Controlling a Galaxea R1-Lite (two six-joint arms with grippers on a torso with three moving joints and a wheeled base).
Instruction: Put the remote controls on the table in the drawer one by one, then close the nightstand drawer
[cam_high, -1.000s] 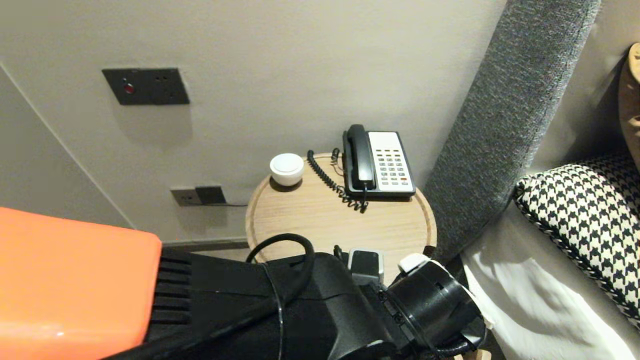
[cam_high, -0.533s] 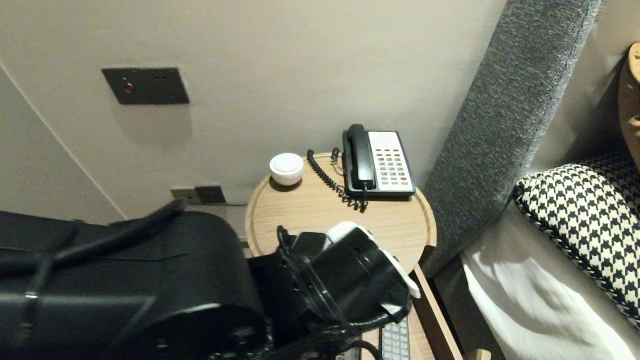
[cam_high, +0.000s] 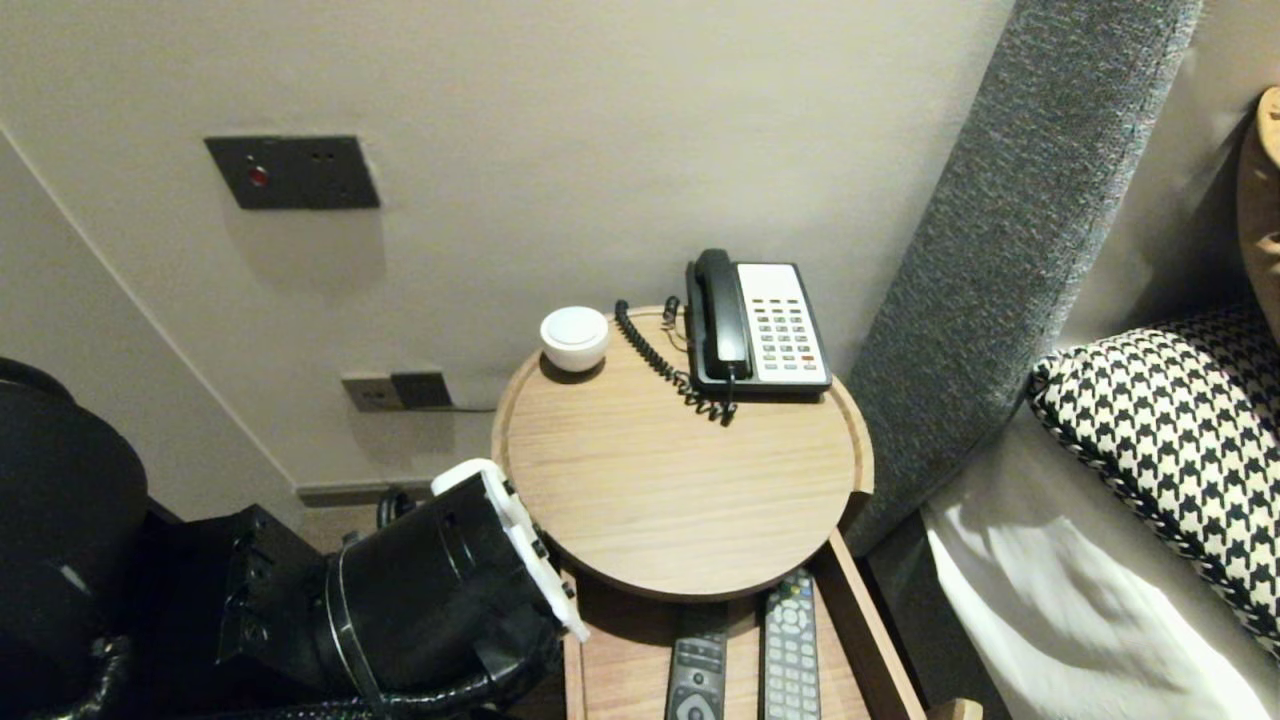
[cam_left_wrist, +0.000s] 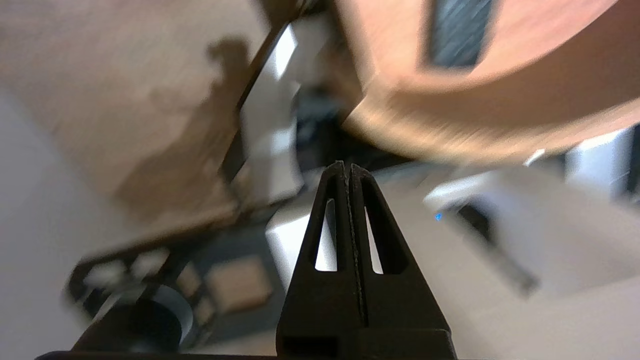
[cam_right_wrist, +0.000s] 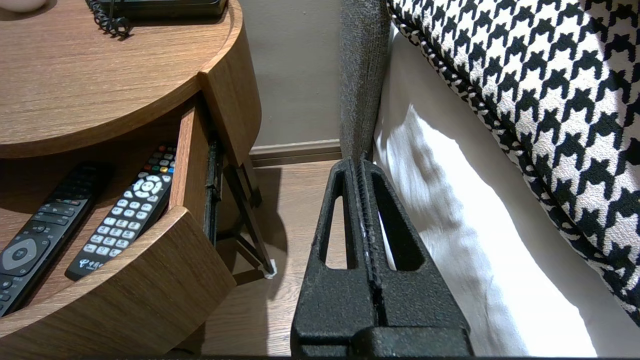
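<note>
1. The left tool (cam_left_wrist: 346, 165) is pressing its jaws together on nothing; the left arm (cam_high: 440, 590) is sitting at the lower left of the head view, just beside the round surface (cam_high: 680, 490)
2. A black remote (cam_high: 697, 680) and a grey remote (cam_high: 792, 650) are lying side by side in the open drawer (cam_high: 862, 640) at the bottom centre
3. The right tool (cam_right_wrist: 361, 162) is hanging narrow and empty between drawer and bed (cam_right_wrist: 450, 225)
4. A phone (cam_high: 757, 325) and a white bowl (cam_high: 574, 338) are standing at the surface's upper edge

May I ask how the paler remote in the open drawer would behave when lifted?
The remote looks stiff and probably light: a slim plastic bar. Lying flat in the drawer, it should slide rather than roll. Its smooth casing may slip when pinched.
</note>
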